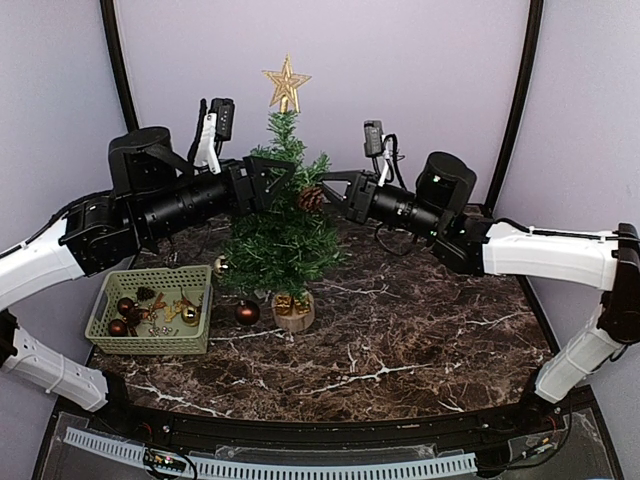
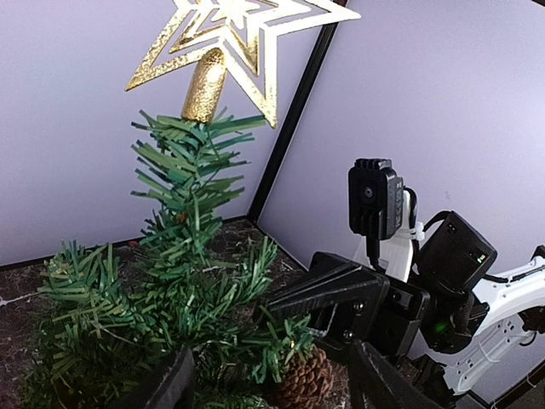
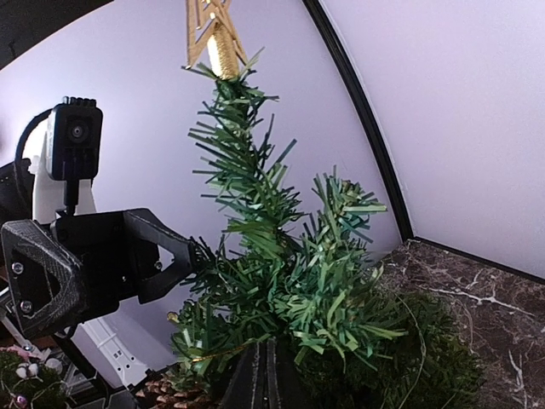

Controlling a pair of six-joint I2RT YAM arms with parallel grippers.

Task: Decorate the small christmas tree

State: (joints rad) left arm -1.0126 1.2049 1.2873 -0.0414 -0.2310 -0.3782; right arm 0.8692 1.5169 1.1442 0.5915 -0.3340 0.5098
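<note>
The small christmas tree (image 1: 285, 240) stands mid-table on its pale stump, with a gold star (image 1: 286, 83) on top. A brown pine cone (image 1: 312, 198) hangs from an upper right branch. My left gripper (image 1: 268, 186) reaches in from the left. In the left wrist view it (image 2: 272, 385) is open, and the pine cone (image 2: 304, 381) hangs between its fingers without touching them. My right gripper (image 1: 328, 190) comes from the right and is shut (image 3: 269, 356) among the branches. A thin gold thread (image 3: 218, 352) runs from the cone to its tips; I cannot tell whether it is pinched.
A green basket (image 1: 108, 300) at the left holds several baubles and ornaments. A dark red ball (image 1: 247, 312) lies on the marble table beside the stump, a gold gift (image 1: 290, 303) sits against it, and a gold ball (image 1: 220, 265) hangs low on the tree.
</note>
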